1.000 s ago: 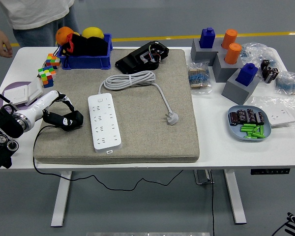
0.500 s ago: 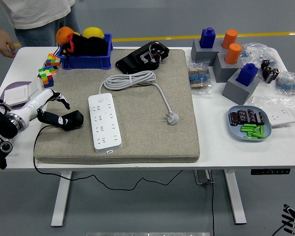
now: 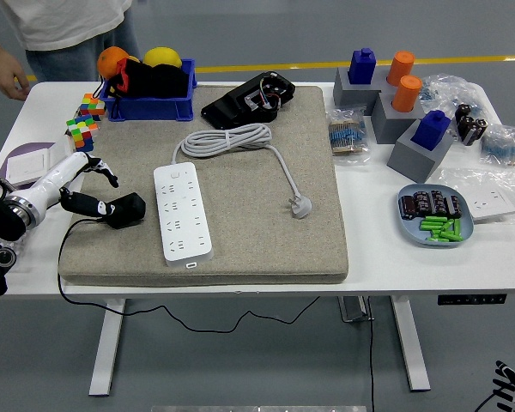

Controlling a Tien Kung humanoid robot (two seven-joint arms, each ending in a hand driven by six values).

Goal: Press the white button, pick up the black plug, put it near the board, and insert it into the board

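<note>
You have the grey mat [image 3: 266, 184] covering about the left half of the white table [image 3: 386, 257]. On the mat, the white power strip [image 3: 182, 212] lies left of centre, its white cable [image 3: 232, 137] coiled just beyond it and its white plug [image 3: 300, 206] to its right. The black plug [image 3: 123, 209] lies at the mat's left edge, just left of the strip. Your left hand [image 3: 73, 180] sits beside the mat's left edge, fingers loosely spread, gripping nothing, fingertips close to the black plug. A person's hand [image 3: 15, 84] rests beyond the mat's far left corner.
</note>
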